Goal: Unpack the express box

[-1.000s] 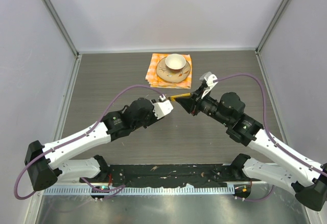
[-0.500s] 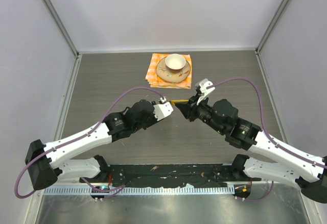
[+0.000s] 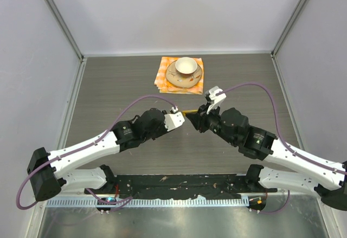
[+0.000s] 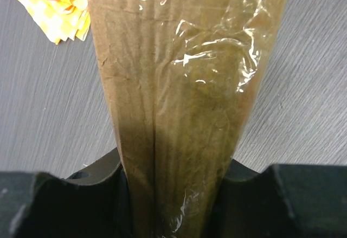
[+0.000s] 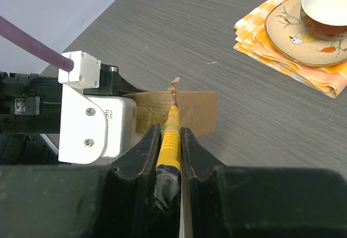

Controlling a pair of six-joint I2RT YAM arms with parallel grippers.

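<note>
The express box (image 5: 194,109) stands on edge above the table (image 3: 108,86), near the middle and just in front of the orange checkered cloth (image 3: 165,84). One end of it is clamped in the left gripper (image 4: 173,186). Since a second ago the right arm has dropped lower and moved toward the near edge. Its wrist now sits closer to the box, and the left wrist has shifted slightly toward the near edge. The teacup (image 3: 185,64) and saucer (image 3: 184,75) on the cloth have not moved.

The right gripper (image 5: 169,152) is narrowed onto a yellow-handled knife (image 5: 170,132), its fingers pressing both sides of the ribbed grip. Black tape wraps the handle's rear end. The knife points left, and its tip touches the box's upper edge, where a small torn scrap of cardboard sticks up.

In the left wrist view, clear tape (image 4: 217,48) wrinkles across the brown cardboard face. The left fingers (image 4: 103,175) close on the box from both sides.
</note>
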